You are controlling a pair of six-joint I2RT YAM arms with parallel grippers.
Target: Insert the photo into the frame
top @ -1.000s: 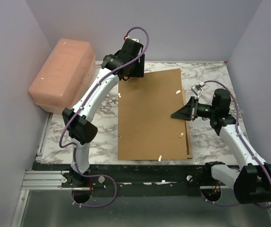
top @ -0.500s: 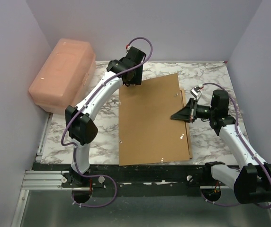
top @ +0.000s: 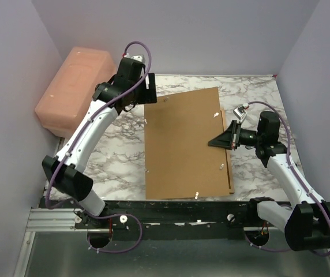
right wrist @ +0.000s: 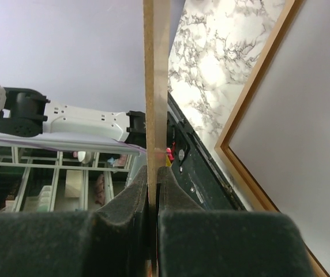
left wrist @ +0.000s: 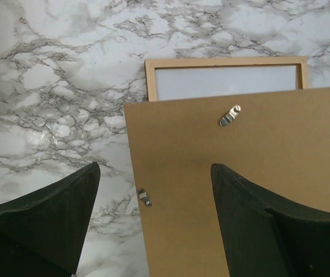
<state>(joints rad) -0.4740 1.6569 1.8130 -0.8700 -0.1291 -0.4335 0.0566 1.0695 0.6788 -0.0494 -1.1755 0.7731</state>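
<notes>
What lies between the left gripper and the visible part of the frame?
In the left wrist view, the brown backing board, bearing metal clips, lies between the open left gripper and the frame, covering most of it.

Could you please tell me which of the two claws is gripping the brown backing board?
The right claw, shut on the backing board's right edge; the left claw hangs open over its far corner, holding nothing.

**Enclosure and work surface**

White marble-patterned tabletop with grey veins [left wrist: 49,75] lies below the left fingers [left wrist: 44,225]. Plain lilac walls [top: 211,34] enclose three sides, evenly lit. Black metal rail [top: 171,209] borders the near edge. White shelving racks [right wrist: 44,176] show beyond the right fingers [right wrist: 119,231].
</notes>
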